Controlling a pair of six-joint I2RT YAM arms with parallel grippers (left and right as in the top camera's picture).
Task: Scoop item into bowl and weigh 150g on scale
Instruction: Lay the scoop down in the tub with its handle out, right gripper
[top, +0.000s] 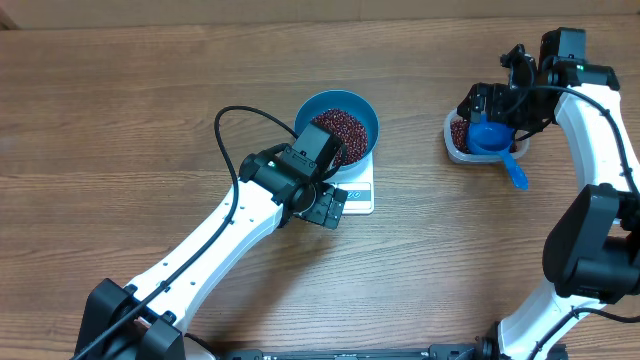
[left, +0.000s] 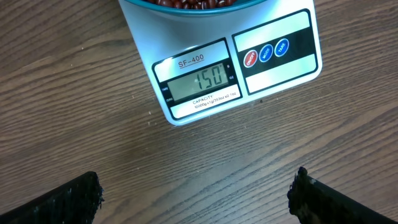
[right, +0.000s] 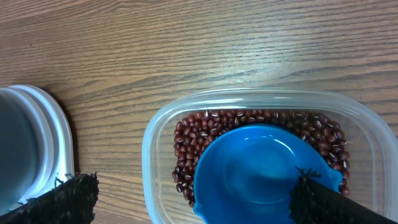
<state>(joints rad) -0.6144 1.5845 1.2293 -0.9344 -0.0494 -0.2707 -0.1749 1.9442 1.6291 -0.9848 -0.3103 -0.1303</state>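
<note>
Filled every view with a brown wood-grain table (top: 110, 110), grain running left to right in the overhead view. Gave way along the far top edge to a paler strip (top: 200, 8). Lay under soft, even light.

Bowl (top: 369, 121) on scale (top: 361, 196) — scoop (top: 488, 137) in tub (top: 452, 144).

Overhead, the left arm (top: 285, 172) hides most of the scale (top: 362, 196) and its display. In the right wrist view, the clear tub (right: 152, 143) and blue scoop (right: 249, 168) run off the bottom edge.
</note>
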